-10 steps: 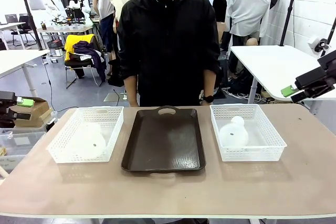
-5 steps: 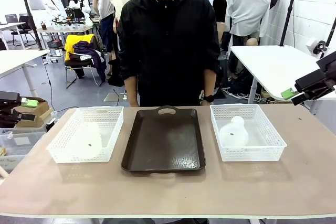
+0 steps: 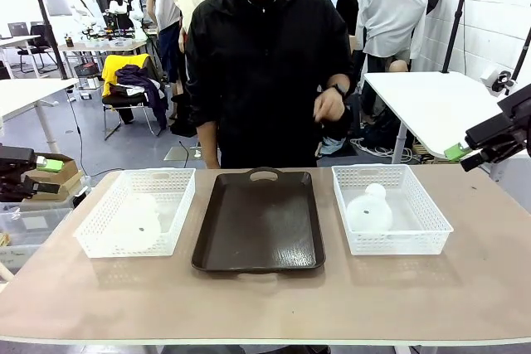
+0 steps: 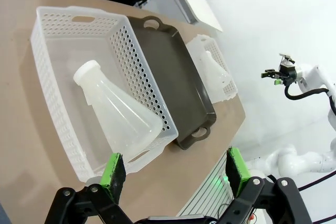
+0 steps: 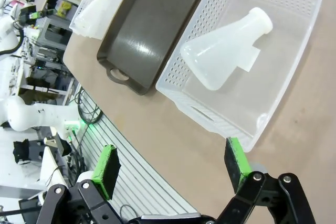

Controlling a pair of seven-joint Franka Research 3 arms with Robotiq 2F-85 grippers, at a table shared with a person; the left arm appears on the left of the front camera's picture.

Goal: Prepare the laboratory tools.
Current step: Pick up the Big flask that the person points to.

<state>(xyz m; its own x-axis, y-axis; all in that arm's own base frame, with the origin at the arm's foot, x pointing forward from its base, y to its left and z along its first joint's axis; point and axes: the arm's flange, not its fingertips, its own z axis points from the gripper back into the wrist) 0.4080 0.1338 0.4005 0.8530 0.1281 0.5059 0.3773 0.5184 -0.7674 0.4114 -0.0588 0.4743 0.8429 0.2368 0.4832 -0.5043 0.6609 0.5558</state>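
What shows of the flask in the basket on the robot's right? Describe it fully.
The flask is translucent whitish and plastic-looking. It is conical, with a wide round base, a narrow neck and a thicker lip. A pale rectangular patch marks its side, and it appears empty. It lies on its side on the floor of the white mesh basket, right of the dark tray, with its base toward the robot and its neck toward the table's far side. Nothing else touches it.

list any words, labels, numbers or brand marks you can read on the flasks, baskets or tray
None: no text can be read anywhere here.
left flask: no print visible.
right flask: a pale patch on its side, nothing legible on it.
tray, left basket, right basket: plain, no label.
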